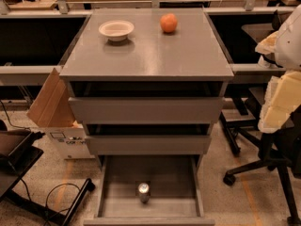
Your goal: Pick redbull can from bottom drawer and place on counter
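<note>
The redbull can [143,192] stands upright in the open bottom drawer [117,192], near the middle front, with its shiny round top facing up. The counter [150,51] is the flat grey top of the cabinet; it carries a white bowl [116,30] at the back left and an orange fruit [169,23] at the back centre. My gripper [282,100] shows as pale white and cream parts at the right edge, higher than the counter, well to the right of the cabinet and far above the can. It holds nothing that I can see.
The two upper drawers [146,109] are pulled out slightly. A cardboard box [56,117] leans against the cabinet's left side. An office chair base [263,164] stands on the right, and a black stand with cables [28,173] on the left. Wooden tables run behind.
</note>
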`<state>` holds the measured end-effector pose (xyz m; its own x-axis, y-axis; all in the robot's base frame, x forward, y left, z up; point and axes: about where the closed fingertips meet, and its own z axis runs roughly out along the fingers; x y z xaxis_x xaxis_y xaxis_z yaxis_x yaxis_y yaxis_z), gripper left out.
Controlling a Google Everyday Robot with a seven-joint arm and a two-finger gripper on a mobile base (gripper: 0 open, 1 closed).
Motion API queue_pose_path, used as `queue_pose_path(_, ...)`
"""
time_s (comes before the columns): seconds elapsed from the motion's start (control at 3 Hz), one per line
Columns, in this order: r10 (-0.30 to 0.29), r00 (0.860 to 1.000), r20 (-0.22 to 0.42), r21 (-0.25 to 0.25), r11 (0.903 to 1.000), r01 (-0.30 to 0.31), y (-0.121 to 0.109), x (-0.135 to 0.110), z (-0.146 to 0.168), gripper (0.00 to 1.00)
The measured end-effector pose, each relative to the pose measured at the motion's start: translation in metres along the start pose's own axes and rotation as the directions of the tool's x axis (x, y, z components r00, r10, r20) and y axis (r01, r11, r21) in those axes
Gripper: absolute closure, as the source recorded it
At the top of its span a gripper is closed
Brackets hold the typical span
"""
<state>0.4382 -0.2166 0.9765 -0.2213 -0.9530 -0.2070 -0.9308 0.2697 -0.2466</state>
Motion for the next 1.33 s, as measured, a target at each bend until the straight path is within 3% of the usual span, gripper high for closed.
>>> queue_pose_path(0.67,0.001,1.0,0.012,0.004,1.0,-0.001,-0.001,-0.004,0.007,0.0)
queue_pose_path(1.0,0.007,0.998,0.065,-0.001,1.0,-0.006,0.0,0.005,0.032,0.0)
queue_pose_path(1.33,0.012,0.972,0.236,0.006,0.9999,-0.013,0.005,0.027,0.079,0.0)
